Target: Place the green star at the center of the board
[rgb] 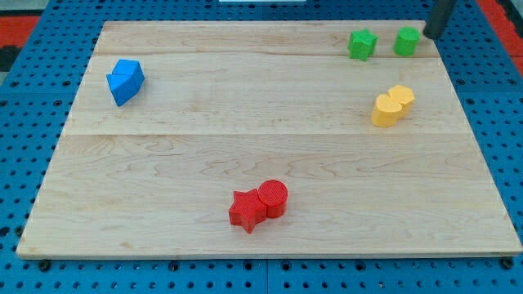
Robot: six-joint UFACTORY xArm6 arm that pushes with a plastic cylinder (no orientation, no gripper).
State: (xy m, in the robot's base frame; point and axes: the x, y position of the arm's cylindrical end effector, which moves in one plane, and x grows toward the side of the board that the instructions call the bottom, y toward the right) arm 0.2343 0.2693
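My tip [426,35] beside green cylinder [406,42], green star [361,44] further left; no pincer visible.

We are looking at a lab or robotics test bench. A pale wooden board [270,139] of joined planks lies on a blue table [24,98] drilled with a regular grid of holes, like a fixture plate. A few small plastic blocks in plain colours [260,204] lie scattered on it, with nothing domestic around.
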